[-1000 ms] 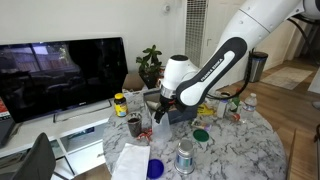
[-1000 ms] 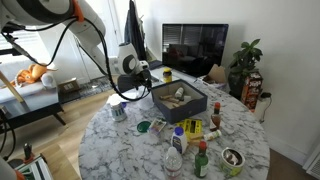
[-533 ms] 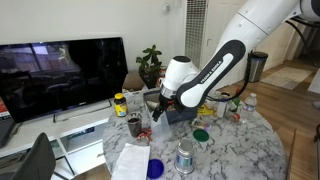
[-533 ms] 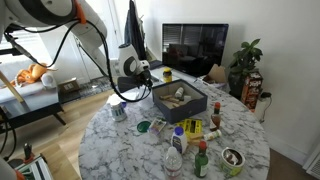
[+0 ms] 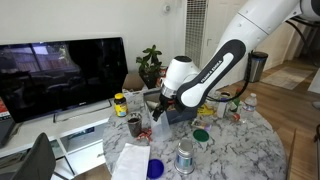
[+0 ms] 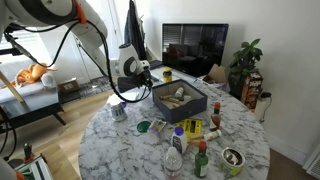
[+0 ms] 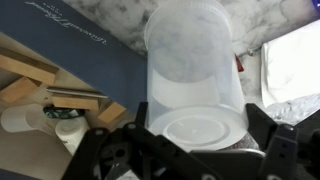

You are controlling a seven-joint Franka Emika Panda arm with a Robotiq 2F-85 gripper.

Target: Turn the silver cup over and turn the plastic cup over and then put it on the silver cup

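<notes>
Wrist view shows the plastic cup (image 7: 193, 80) upright between the jaws, which are at its top, one end close to the camera and the other down toward the marble tabletop (image 7: 110, 15). The edge of a dark blue box (image 7: 90, 70) runs just beside it on one side, with white paper (image 7: 290, 65) on the other. In an exterior view the silver cup (image 5: 184, 157) stands well apart near the tabletop's front edge, with bare marble on one side of it and a brown mug (image 5: 133, 125) near the jaws.
</notes>
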